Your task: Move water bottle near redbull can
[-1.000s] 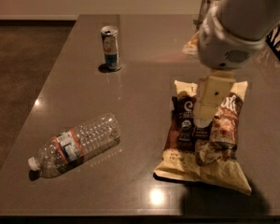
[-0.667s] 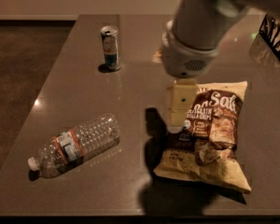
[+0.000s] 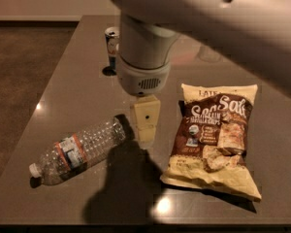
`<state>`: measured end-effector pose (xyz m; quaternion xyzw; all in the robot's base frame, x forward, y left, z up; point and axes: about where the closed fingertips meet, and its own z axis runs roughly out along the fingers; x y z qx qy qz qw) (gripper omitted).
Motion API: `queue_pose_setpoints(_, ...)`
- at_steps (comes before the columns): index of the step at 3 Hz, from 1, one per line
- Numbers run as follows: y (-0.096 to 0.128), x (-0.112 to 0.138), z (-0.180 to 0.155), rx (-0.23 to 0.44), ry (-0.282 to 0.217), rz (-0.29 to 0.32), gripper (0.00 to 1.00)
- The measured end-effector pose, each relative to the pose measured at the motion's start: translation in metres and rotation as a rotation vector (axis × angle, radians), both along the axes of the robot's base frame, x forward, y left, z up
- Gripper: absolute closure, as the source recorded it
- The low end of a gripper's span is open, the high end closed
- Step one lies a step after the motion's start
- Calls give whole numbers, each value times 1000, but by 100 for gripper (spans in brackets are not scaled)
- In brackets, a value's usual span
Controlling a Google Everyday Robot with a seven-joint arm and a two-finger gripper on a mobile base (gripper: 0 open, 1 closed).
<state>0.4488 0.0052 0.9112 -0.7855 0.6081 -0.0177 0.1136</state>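
The water bottle [image 3: 77, 151] lies on its side at the front left of the table, cap toward the front left, base toward the middle. The redbull can [image 3: 111, 46] stands upright at the back of the table, partly hidden behind my arm. My gripper [image 3: 145, 123] hangs over the table just right of the bottle's base, between the bottle and the chip bag. It holds nothing that I can see.
A brown and yellow chip bag [image 3: 214, 137] lies flat to the right of the gripper. The grey table [image 3: 68, 91] has its left edge close to the bottle. My arm's wide wrist housing [image 3: 143, 57] blocks part of the back of the table.
My arm and gripper have swung left, from over the chip bag to a spot beside the bottle's base. The bottle, can and bag have not moved.
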Motion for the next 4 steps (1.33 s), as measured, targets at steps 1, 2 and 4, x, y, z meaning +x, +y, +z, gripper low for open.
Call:
queue_pose_setpoints(1,27,-11,-20,-52,-3,64,0)
queue_pose_setpoints(2,45,-17,-36,-93,0,115,0)
queue_pose_setpoints(4,61,-10,-49,-122,34,144,38)
